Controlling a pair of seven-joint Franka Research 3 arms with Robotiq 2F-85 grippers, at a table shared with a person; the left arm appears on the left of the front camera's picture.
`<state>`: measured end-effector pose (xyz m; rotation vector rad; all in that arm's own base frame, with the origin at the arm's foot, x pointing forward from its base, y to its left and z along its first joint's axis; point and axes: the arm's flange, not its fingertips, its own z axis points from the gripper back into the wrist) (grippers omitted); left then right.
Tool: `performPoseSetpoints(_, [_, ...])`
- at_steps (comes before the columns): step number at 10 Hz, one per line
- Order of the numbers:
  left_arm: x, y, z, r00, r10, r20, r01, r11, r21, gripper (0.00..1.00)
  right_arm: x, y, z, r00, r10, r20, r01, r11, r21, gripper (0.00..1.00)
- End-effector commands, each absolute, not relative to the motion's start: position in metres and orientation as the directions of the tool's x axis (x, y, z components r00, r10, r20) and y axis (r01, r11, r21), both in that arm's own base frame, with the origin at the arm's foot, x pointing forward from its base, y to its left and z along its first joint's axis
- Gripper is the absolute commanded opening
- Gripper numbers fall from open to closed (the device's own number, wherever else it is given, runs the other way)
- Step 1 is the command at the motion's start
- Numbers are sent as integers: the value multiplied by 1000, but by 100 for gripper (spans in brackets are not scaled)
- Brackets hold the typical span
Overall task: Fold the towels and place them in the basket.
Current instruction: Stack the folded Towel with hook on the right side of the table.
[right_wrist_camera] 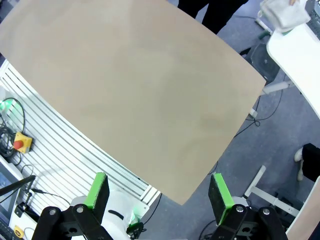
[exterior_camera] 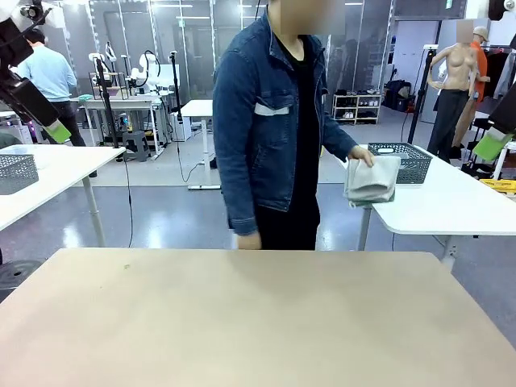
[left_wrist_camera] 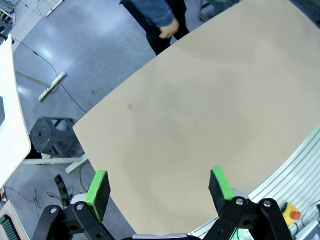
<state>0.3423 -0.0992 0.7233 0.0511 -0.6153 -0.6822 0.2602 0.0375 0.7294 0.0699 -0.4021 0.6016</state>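
Towel (exterior_camera: pixel 372 181): off-white, folded, gripped by the person's hand (exterior_camera: pixel 361 156) at the edge of a white side table (exterior_camera: pixel 451 205), far right; also in the right wrist view (right_wrist_camera: pixel 283 13).
Basket (exterior_camera: pixel 405 160): dark mesh, on that side table, touching the towel's far side.
Surface (exterior_camera: pixel 242 314): tan, bare.
Left hand (left_wrist_camera: pixel 159 186): raised over the surface, fingers spread wide, holding nothing.
Right hand (right_wrist_camera: pixel 158 191): raised, fingers spread wide, holding nothing.
Key relation: towel lies beyond the surface's far right corner, well apart from both hands; right arm judged nearer.
Towel long axis: cannot tell, bundled.
Writing: none legible.
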Motion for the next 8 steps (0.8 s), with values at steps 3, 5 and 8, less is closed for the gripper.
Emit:
performPoseSetpoints(3, [344,-99,725,605,-609,513,573,780,250,100,260,37,729,749,539,386,-565,823,-52,100])
performPoseSetpoints(5, [344,-99,725,605,-609,513,573,780,250,100,260,37,729,749,539,386,-565,823,-52,100])
performPoseSetpoints(8, [344,-99,725,605,-609,513,573,780,250,100,260,37,729,749,539,386,-565,823,-52,100])
